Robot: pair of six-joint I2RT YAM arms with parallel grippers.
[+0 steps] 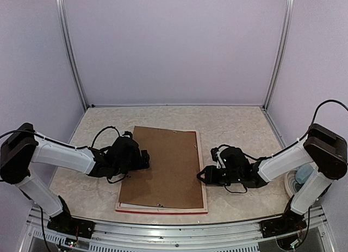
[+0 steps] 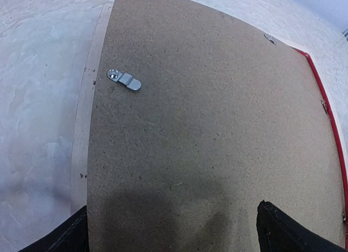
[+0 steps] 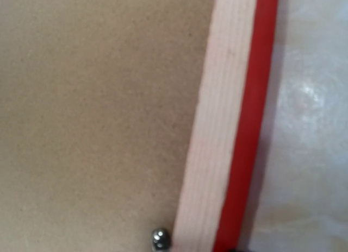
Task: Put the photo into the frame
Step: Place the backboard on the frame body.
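One frame (image 1: 163, 210) lies face down on the table (image 1: 239, 127), backing board (image 1: 166, 168) on top. Left gripper (image 1: 145, 159), at its left edge: jaws spread wide. Right gripper (image 1: 203, 176), at its right edge: jaw state cannot be told.

1. The left arm (image 1: 60, 154) rises from its base at the near left corner. It folds at a raised elbow by the left edge and runs its forearm low toward the middle.
2. The left gripper (image 1: 144, 158) points right and is held low. Its jaws stand wide apart, with the two black fingers (image 2: 65, 237) at the bottom corners of the wrist view.
3. The right arm (image 1: 283, 162) mirrors it: base at the near right corner, elbow high by the right edge, forearm sloping down and left.
4. The right gripper (image 1: 202, 176) points left and sits low. Its wrist view does not show the fingers, so whether the jaws are open or closed cannot be told.
5. The two grippers face each other, well apart.
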